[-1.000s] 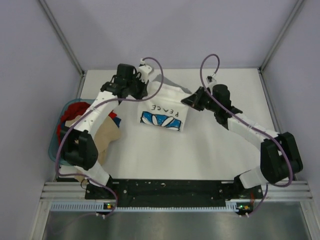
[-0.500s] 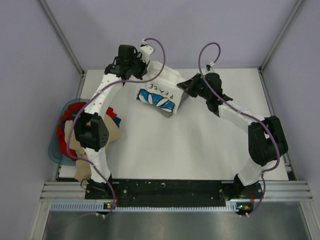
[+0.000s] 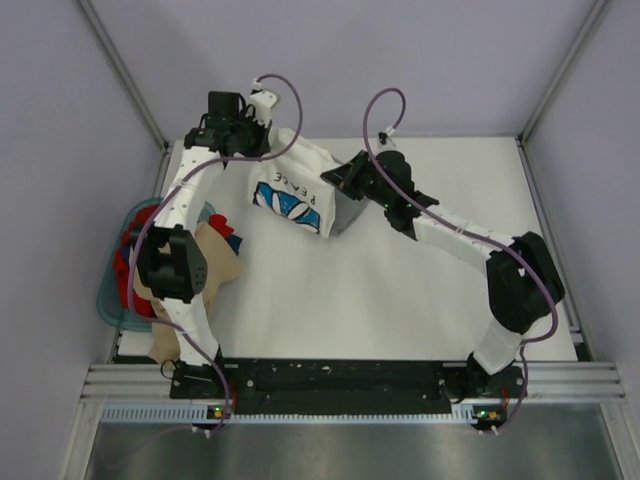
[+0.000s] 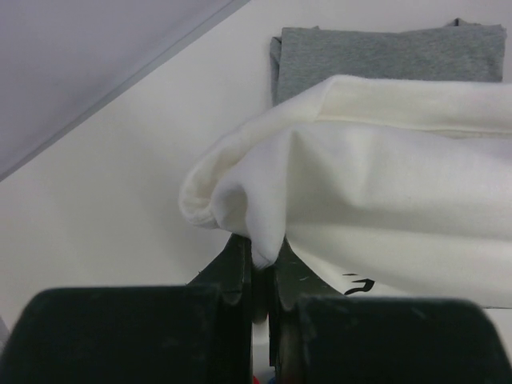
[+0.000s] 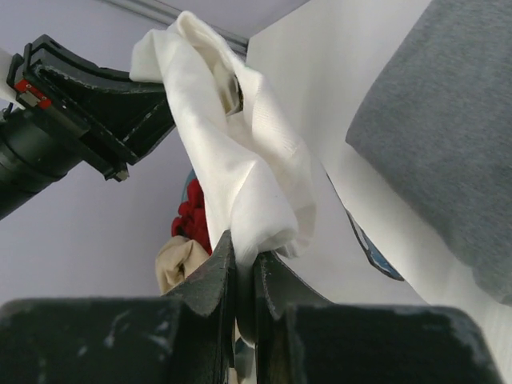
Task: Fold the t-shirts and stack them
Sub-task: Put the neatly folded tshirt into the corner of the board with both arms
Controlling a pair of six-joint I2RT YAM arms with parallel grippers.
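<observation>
White cloth hangs between your two arms: the left pincer (image 4: 260,264) and the right pincer (image 5: 244,268) are each clamped on an edge of the daisy-print tee (image 3: 290,195), held up over the far left of the worktop (image 3: 400,285). Keep both grips level and the edge taut, then lower it squarely onto the grey tee (image 4: 384,56). Both wrist views show that folded grey tee lying flat; from above, only a sliver shows.

Right hand (image 5: 244,270) pinching white t-shirt (image 5: 256,172); grey t-shirt (image 5: 440,144) lying right.
</observation>
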